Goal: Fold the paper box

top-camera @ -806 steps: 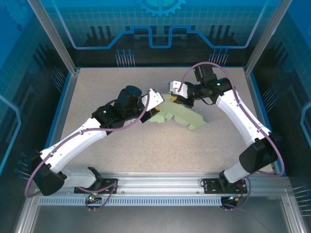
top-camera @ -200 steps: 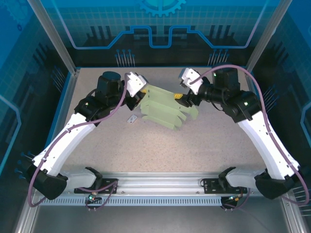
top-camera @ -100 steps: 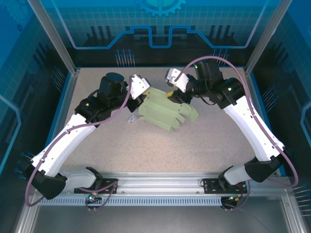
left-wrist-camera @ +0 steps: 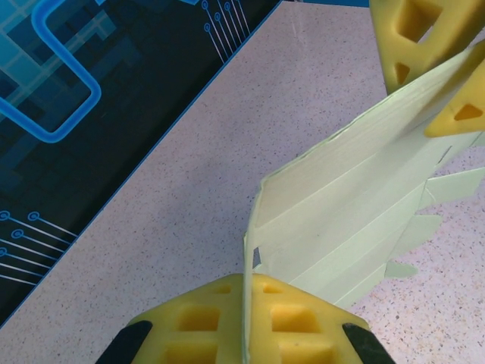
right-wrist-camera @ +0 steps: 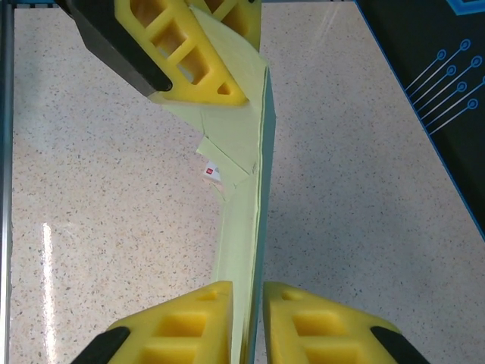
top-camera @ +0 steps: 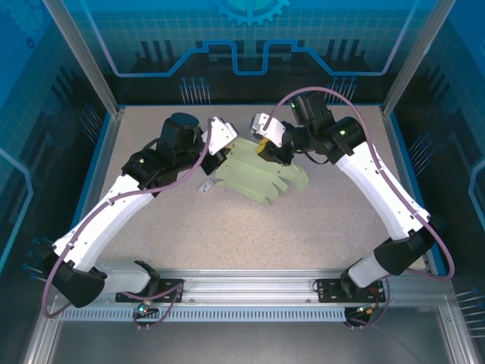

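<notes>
Counts first: we see one pale mint-green die-cut card sheet (the paper box [top-camera: 261, 176]), one tiny white paper scrap [top-camera: 204, 186], and two white arms, each ending in a pair of yellow foam fingers. The sheet sits over the far middle of the speckled grey worktop [top-camera: 303, 235], strung between both pairs. The left arm's fingers [left-wrist-camera: 197, 322] are pressed together on one end of the sheet, with the card sandwiched between the pads. The right arm's fingers [right-wrist-camera: 178, 330] are closing on the opposite end. The card sits loosely in the narrow slot between them, so we read them as not yet clamped on it. The sheet's pointed tabs jut toward the near right, and we cannot tell whether they touch the worktop. The scrap lies on the worktop just beside the sheet's left end, apart from both pairs of fingers.
</notes>
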You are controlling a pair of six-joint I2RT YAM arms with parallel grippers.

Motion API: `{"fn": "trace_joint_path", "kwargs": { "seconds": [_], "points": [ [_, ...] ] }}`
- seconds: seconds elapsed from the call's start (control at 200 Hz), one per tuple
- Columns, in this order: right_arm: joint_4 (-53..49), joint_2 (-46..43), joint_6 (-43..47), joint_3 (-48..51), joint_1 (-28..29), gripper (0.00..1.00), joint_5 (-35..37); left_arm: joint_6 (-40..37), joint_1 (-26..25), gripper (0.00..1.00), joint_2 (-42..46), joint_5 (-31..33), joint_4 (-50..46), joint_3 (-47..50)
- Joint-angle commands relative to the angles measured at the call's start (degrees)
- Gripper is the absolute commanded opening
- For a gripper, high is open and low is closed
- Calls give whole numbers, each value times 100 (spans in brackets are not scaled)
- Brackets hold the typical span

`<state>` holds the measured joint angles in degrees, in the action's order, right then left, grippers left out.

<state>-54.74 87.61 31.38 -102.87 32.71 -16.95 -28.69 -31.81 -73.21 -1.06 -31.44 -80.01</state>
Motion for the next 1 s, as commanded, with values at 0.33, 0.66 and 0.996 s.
{"fn": "trace_joint_path", "kwargs": {
  "seconds": [0.33, 0.66, 0.996],
  "points": [
    [-125, 15, 0, -152, -2, 0, -107, -68, -54, 0, -46, 115, -22, -154],
    [275, -738, -277, 607, -560, 0, -1127, 259, 212, 65, 469, -417, 710, 617],
    [920, -1520, -854, 1505, -1384, 0, -2529, 728, 754, 75, 649, -1907, 1391, 1323]
  ]
}}
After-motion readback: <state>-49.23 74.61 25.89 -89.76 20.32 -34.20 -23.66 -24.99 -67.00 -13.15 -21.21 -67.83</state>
